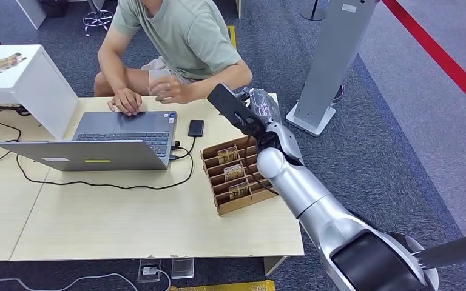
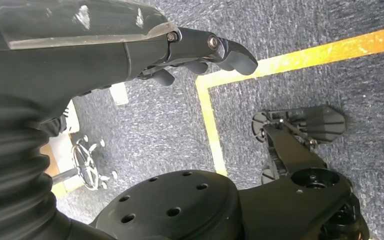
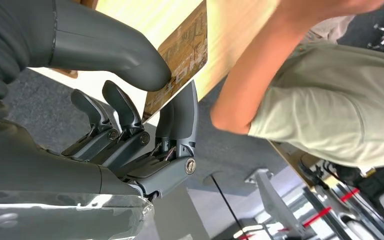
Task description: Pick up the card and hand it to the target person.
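**Head view: right hand holds a card out over the desk toward the seated person**

Right wrist view shows it closest: the right hand [image 3: 145, 125] pinches a brown patterned card [image 3: 180, 60] between the thick grey thumb and a dark finger, the other fingers [image 3: 120, 107] curled below the card's lower edge. Past the card lie the pale wooden desk [image 3: 235, 30] and the person's forearm [image 3: 260, 75] and green shirt [image 3: 340, 110].

In the head view the silver right arm [image 1: 303, 188] reaches up over the cardboard card rack [image 1: 238, 176], which stands on the desk [image 1: 127, 224] and carries more cards [image 1: 233, 172] upright in its slots. The right hand [image 1: 246, 115] is just beyond the rack's far end, above the desk's far edge, its back toward the camera, so the held card is hidden here. To the left of the rack lie a small black box [image 1: 196, 128], then an open laptop [image 1: 109, 142] with a black cable [image 1: 115, 183] looping in front of it. Beyond the rack sits the person [image 1: 182, 36], one hand on the laptop and the other raised near the robot's hand.

In the left wrist view the left hand [image 2: 200, 52] hangs over blue carpet, fingers curled in and holding nothing
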`<state>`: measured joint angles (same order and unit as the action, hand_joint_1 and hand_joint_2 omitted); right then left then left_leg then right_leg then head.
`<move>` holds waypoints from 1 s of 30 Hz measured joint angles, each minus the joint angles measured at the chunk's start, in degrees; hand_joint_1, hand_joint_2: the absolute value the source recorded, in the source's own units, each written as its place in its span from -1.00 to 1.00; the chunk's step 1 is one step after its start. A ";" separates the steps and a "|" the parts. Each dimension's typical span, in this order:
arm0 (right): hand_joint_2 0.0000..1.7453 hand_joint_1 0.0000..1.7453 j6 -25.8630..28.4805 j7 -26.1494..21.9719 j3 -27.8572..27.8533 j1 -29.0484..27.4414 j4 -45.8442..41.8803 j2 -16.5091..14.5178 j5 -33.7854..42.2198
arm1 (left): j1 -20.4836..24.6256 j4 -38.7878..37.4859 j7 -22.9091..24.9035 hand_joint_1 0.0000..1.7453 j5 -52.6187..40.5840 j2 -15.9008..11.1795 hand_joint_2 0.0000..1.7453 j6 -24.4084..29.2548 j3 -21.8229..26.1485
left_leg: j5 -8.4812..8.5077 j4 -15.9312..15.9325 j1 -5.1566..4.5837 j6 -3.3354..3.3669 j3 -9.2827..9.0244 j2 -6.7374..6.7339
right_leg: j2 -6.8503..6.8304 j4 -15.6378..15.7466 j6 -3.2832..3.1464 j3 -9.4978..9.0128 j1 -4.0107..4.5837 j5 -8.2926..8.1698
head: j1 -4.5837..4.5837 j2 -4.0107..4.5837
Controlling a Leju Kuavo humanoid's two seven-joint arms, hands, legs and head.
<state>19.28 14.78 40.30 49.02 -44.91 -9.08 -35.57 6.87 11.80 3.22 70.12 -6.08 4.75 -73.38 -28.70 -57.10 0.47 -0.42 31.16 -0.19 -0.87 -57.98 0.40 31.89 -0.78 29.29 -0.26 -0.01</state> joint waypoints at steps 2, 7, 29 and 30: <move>1.00 0.76 -0.09 0.18 0.04 1.28 3.20 -1.15 0.26 | 0.02 0.00 0.10 -1.00 -0.20 0.00 1.00 -0.05 -0.11 | 0.00 0.00 0.00 0.00 0.00 0.00 | -0.01 0.00 0.00 0.00 0.00 0.00 | -0.04 0.00; 1.00 0.76 0.62 -0.85 0.19 2.49 9.86 -3.67 0.30 | 0.04 0.00 0.13 -1.00 -0.26 0.00 1.00 -0.12 -0.79 | 0.00 0.00 0.00 0.00 -0.01 0.00 | 0.00 0.01 0.00 0.00 0.00 0.00 | -0.05 0.00; 1.00 -1.00 3.49 -3.75 1.18 4.13 19.07 -7.06 1.44 | -0.01 0.00 0.17 -1.00 0.37 0.30 1.00 -0.17 -1.37 | 0.00 0.00 0.00 0.00 -0.04 0.00 | 0.01 0.00 0.00 -0.01 0.00 0.00 | -0.01 0.00; 1.00 -1.00 3.52 -3.97 1.19 4.19 19.24 -7.13 1.55 | -0.01 0.00 0.01 -1.00 0.41 0.31 1.00 -0.24 -1.42 | 0.00 0.00 0.00 0.00 -0.04 0.00 | 0.01 0.00 0.00 -0.01 0.00 0.00 | -0.02 0.00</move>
<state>22.81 10.80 41.50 53.22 -25.68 -16.21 -34.02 6.85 11.80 3.23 70.53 -5.76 4.51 -74.80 -28.70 -57.10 0.47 -0.42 31.12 -0.19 -0.86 -57.98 0.40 31.88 -0.78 29.29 -0.28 -0.01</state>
